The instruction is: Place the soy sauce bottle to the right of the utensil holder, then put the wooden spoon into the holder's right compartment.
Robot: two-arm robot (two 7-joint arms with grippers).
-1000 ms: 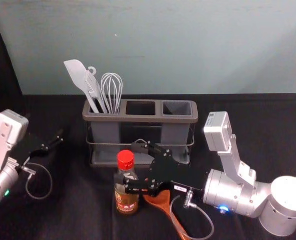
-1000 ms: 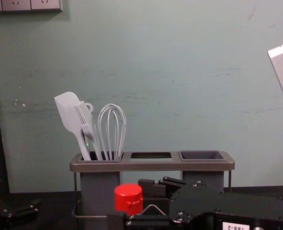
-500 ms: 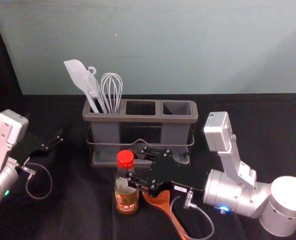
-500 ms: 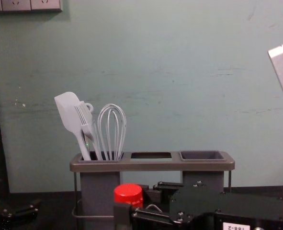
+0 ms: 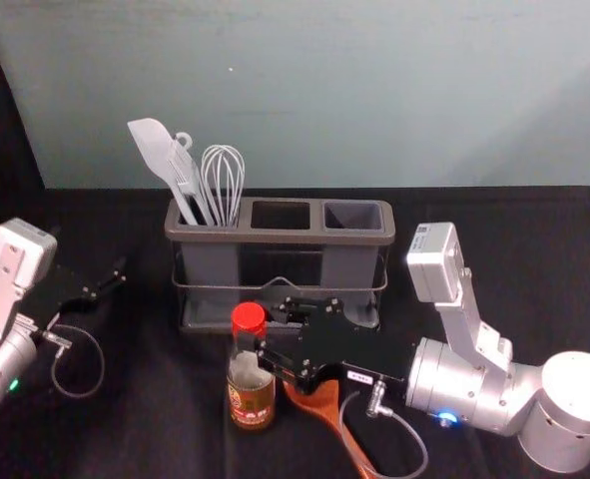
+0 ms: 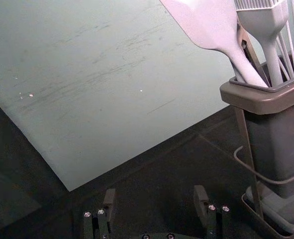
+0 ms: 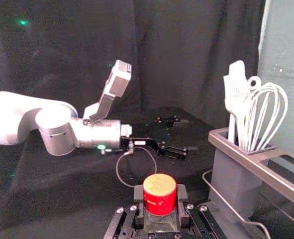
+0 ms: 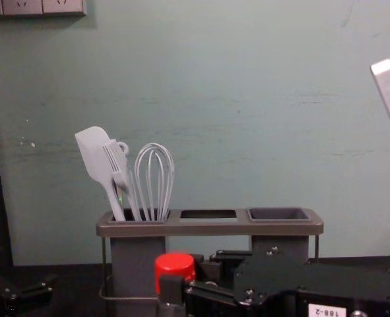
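My right pincer (image 5: 257, 333) grips the soy sauce bottle (image 5: 252, 401) below its red cap; bottle upright, on the near side of the utensil holder (image 5: 280, 237). Wooden spoon (image 5: 320, 403) lies just right of it, partly beneath that pincer. My left pincer (image 5: 113, 279), released, idles left of the holder.

The right gripper (image 5: 261, 328) has its fingers around the upright soy sauce bottle (image 5: 251, 400), before the 3-compartment utensil holder (image 5: 280, 237). Beside the bottle lies the wooden spoon (image 5: 326, 403). 1 whisk (image 5: 222, 180) stands in the left compartment. The left gripper (image 5: 108, 282) is parked at left.
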